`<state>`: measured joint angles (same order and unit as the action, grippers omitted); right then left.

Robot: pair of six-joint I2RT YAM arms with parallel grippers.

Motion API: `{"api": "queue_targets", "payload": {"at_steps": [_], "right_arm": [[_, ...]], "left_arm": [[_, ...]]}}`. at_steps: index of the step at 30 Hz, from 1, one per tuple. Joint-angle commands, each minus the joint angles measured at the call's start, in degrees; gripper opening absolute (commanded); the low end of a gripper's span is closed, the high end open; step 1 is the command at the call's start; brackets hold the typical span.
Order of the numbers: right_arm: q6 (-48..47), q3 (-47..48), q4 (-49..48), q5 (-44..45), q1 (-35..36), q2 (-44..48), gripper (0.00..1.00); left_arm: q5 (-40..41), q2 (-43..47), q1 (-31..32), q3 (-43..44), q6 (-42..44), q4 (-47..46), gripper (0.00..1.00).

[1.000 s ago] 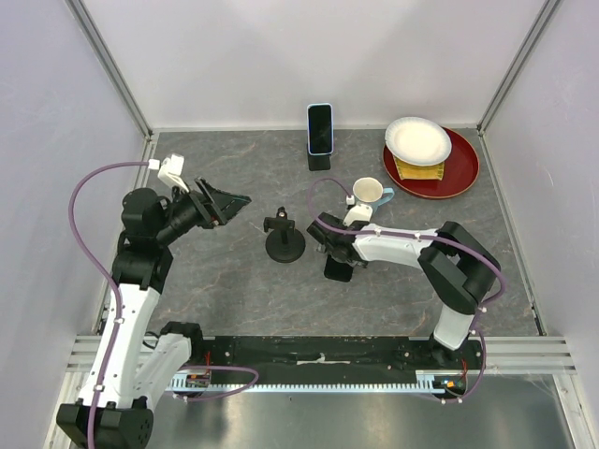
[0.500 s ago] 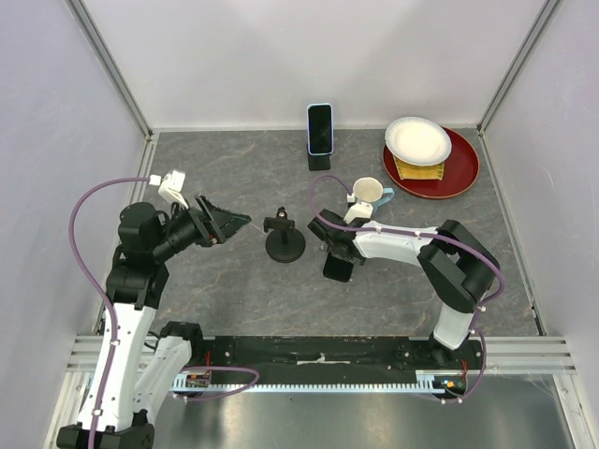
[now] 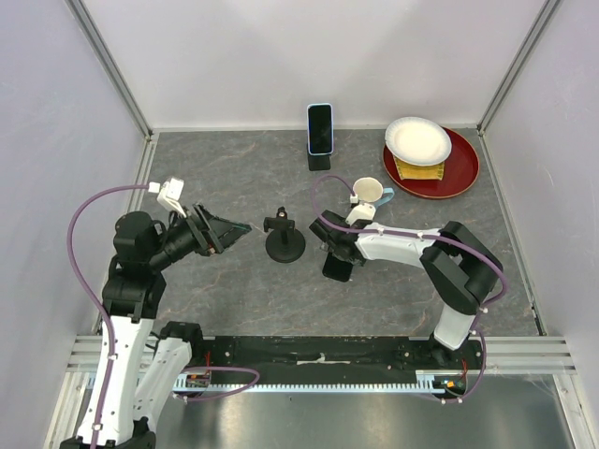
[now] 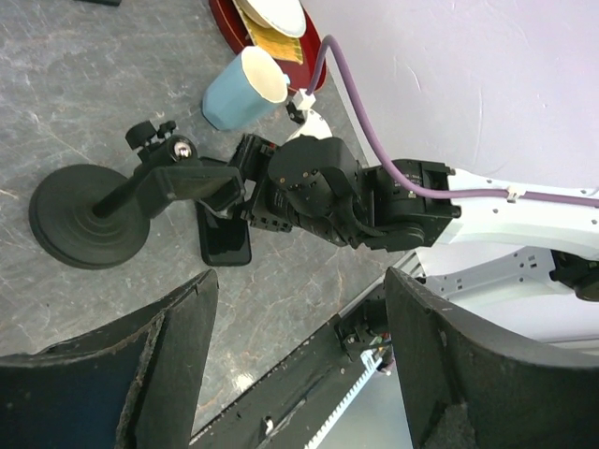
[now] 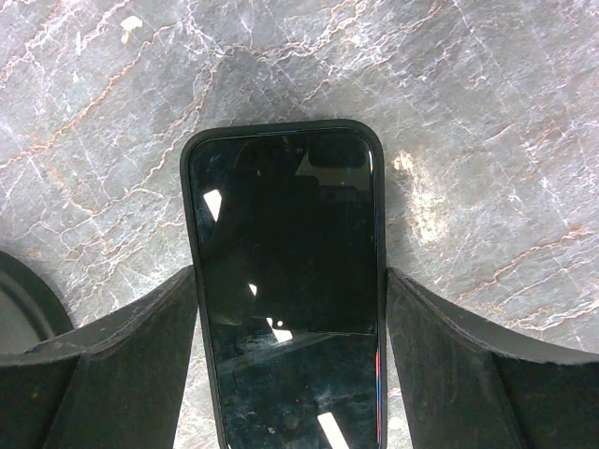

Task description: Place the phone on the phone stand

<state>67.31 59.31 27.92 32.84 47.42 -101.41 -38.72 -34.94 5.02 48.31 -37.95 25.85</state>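
Observation:
A black phone (image 3: 336,267) lies flat, screen up, on the grey table; it also shows in the right wrist view (image 5: 285,271) and the left wrist view (image 4: 225,245). My right gripper (image 3: 335,254) straddles it, with both fingers (image 5: 140,346) pressed against the phone's long sides (image 5: 290,281). The black phone stand (image 3: 284,245), a round base with a short post and clamp, stands just left of the phone and is empty (image 4: 89,217); its base edge shows in the right wrist view (image 5: 17,304). My left gripper (image 3: 236,227) is open and empty, left of the stand (image 4: 299,309).
A second phone (image 3: 320,128) stands upright on a holder at the back wall. A light blue cup (image 3: 369,192) stands just behind my right wrist. A red plate (image 3: 460,174) with a white dish (image 3: 417,140) and a yellow cloth sits at the back right.
My left arm has shifted slightly toward the near side, its open gripper still pointing at the stand. My right gripper and the phone have barely shifted.

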Motion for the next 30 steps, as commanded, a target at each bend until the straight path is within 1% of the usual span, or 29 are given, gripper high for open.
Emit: {"api": "queue_targets", "payload": {"at_steps": [1, 3, 4, 8, 11, 15, 18, 21, 22, 24, 25, 27, 28, 29, 30], "right_arm": [[4.84, -2.53, -0.24, -2.69, -0.31, -0.2, 0.0], [4.42, -2.1, -0.32, -2.69, -0.05, 0.33, 0.0], [3.98, -1.83, -0.15, -0.87, 0.13, 0.33, 0.0], [1.95, -1.65, -0.32, 0.73, 0.22, 1.38, 0.0], [1.07, -4.97, -2.25, 3.53, 1.36, 4.89, 0.0], [-1.73, -9.55, -6.03, 6.35, 3.2, 13.13, 0.0], [-5.6, -12.46, -8.93, 7.67, 3.47, 18.07, 0.0], [-11.05, -15.88, -14.46, 6.8, 4.26, 23.08, 0.0], [-12.19, -16.85, -17.43, 6.45, 4.44, 24.4, 0.0], [-14.82, -19.57, -19.74, 6.01, 4.61, 28.52, 0.0], [-15.97, -20.37, -21.92, 5.49, 4.79, 29.76, 0.0], [-19.39, -22.04, -23.78, 4.87, 4.96, 33.28, 0.0], [-20.54, -22.48, -25.27, 4.34, 5.05, 34.51, 0.0], [-22.2, -23.61, -26.59, 3.73, 5.14, 36.96, 0.0], [-24.48, -24.23, -27.47, 3.11, 5.4, 38.2, 0.0]], "left_arm": [[-1.89, -0.48, 0.26, 3.45, 0.24, 4.38, 0.77], [-1.8, -1.44, 0.26, 4.59, 0.34, 4.65, 0.77], [-1.89, -1.71, 0.26, 5.03, 0.34, 5.0, 0.77], [-1.45, -1.89, 0.17, 5.91, -0.28, 5.09, 0.77], [-0.74, -1.45, 0.26, 6.18, -0.8, 5.09, 0.77], [-1.45, -2.59, 0.52, 6.7, -1.51, 4.57, 0.77], [-2.23, -2.59, 1.22, 5.66, -2.91, 1.5, 0.75], [-3.2, -4.08, 3.76, 5.47, -4.49, -1.31, 0.74], [-2.94, -4.61, 5.77, 5.74, -4.5, -1.76, 0.74], [-1.89, -6.28, 8.24, 6.61, -4.41, -3.25, 0.74], [-1.36, -6.89, 11.13, 6.96, -4.32, -3.69, 0.74], [0.83, -9.7, 14.65, 8.54, -3.88, -4.31, 0.76], [1.71, -11.1, 18.67, 9.25, -2.92, -4.49, 0.76], [3.46, -12.33, 20.72, 10.04, -2.31, -4.58, 0.78], [4.35, -15.04, 22.74, 11.52, -1.26, -4.66, 0.78]]}}
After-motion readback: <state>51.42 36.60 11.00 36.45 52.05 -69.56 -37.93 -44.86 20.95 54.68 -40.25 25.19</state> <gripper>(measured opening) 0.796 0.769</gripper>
